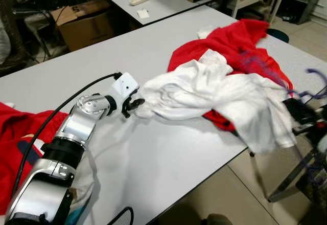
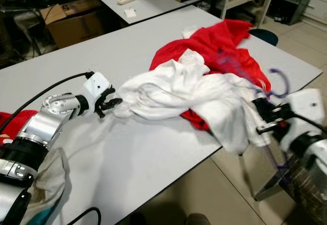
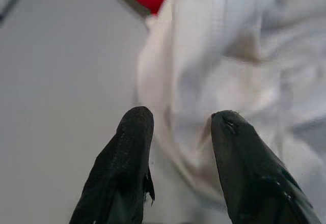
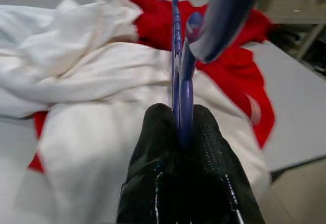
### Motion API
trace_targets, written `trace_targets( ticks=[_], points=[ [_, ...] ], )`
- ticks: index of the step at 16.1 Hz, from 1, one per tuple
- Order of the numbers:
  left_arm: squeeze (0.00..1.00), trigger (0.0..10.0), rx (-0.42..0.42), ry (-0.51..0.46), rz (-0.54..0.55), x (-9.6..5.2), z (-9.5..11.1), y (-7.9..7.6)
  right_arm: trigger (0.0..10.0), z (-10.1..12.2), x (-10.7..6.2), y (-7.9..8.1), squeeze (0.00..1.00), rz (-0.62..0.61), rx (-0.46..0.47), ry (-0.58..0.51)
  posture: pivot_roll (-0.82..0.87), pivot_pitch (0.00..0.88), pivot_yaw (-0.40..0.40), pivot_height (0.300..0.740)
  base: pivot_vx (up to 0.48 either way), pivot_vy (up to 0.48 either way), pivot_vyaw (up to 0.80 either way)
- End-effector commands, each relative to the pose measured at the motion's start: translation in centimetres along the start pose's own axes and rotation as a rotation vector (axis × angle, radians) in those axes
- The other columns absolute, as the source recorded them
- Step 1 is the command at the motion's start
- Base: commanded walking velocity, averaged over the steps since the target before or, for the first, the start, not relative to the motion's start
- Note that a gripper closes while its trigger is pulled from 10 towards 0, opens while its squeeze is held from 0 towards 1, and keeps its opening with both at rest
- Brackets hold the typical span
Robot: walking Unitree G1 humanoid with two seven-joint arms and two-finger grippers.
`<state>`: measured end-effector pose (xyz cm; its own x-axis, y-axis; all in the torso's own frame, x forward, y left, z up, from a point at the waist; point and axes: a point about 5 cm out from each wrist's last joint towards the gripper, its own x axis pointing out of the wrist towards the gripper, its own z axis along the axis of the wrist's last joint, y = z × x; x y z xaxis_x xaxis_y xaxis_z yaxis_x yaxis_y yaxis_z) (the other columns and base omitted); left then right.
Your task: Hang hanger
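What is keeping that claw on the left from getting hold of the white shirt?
Nothing visible does. The left gripper is open at the near edge of the white shirt, its fingers straddling a fold of the cloth on the grey table. The right gripper is shut on the purple hanger.

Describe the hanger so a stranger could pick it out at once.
Start at the long grey table and go to its edge on the robot's right, where the white garment spills over. There the right tool is shut on the hanger, a thin purple hooked frame, the only purple thing among red and white cloth.
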<state>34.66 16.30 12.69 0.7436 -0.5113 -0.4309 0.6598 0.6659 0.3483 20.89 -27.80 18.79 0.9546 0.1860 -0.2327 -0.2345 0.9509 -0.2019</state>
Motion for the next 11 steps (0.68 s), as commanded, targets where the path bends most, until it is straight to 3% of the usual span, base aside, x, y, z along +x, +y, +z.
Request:
trace_targets(
  ticks=[1, 2, 4, 5, 7, 8, 9, 10, 11],
  points=[
    [0.0, 10.0, 0.009, -0.025, 0.049, -0.3, 0.4, 0.7, 10.0, -0.1, -0.1, -0.2, 0.0, -0.019, 0.006, -0.006, -0.24, 0.0, 0.1, 0.74, 0.0, 0.0, 0.0],
    [0.0, 10.0, 0.008, -0.027, 0.051, -0.2, 0.4, 0.7, 10.0, -0.1, -0.1, -0.2, 0.0, -0.021, 0.005, -0.007, -0.24, 0.0, 0.1, 0.74, 0.0, 0.0, 0.0],
    [0.0, 10.0, -0.172, -0.32, 0.05, -0.3, 3.9, -0.3, 10.0, 0.2, -0.1, 0.5, 0.0, -0.014, 0.025, -0.053, -0.25, 0.0, 0.106, 0.74, 0.0, 0.0, 0.0],
    [0.0, 10.0, -0.194, -0.366, 0.037, -0.4, 4.4, -0.5, 10.0, 0.3, -0.1, 0.6, 0.0, -0.015, 0.028, -0.062, -0.25, 0.0, 0.106, 0.74, 0.0, 0.0, 0.0],
    [0.0, 10.0, -0.102, -0.369, 0.02, 0.0, 4.5, -1.4, 10.0, 0.5, -0.1, 0.9, 0.0, -0.014, 0.032, -0.082, -0.25, 0.0, 0.112, 0.74, 0.0, 0.0, 0.0],
    [0.64, 10.0, -0.057, -0.346, 0.004, 0.3, 4.3, -1.9, 10.0, 0.6, -0.1, 1.0, 0.0, -0.009, 0.03, -0.085, -0.25, 0.0, 0.112, 0.74, 0.0, 0.0, 0.0],
    [0.98, 10.0, 0.003, -0.315, -0.001, 0.8, 4.0, -2.4, 10.0, 0.6, -0.1, 1.3, 0.0, -0.004, 0.03, -0.089, -0.25, 0.0, 0.115, 0.74, 0.0, 0.0, 0.0],
    [0.87, 10.0, 0.042, -0.296, 0.02, 1.3, 3.9, -2.6, 10.0, 0.6, 0.0, 1.4, 0.0, -0.001, 0.032, -0.091, -0.26, 0.0, 0.116, 0.74, 0.0, 0.0, 0.0],
    [0.0, 10.0, 0.053, -0.29, 0.026, 1.6, 3.9, -2.7, 10.0, 0.6, -0.1, 1.5, 0.0, 0.0, 0.034, -0.092, -0.26, 0.0, 0.116, 0.74, 0.0, 0.0, 0.0]
  ],
)
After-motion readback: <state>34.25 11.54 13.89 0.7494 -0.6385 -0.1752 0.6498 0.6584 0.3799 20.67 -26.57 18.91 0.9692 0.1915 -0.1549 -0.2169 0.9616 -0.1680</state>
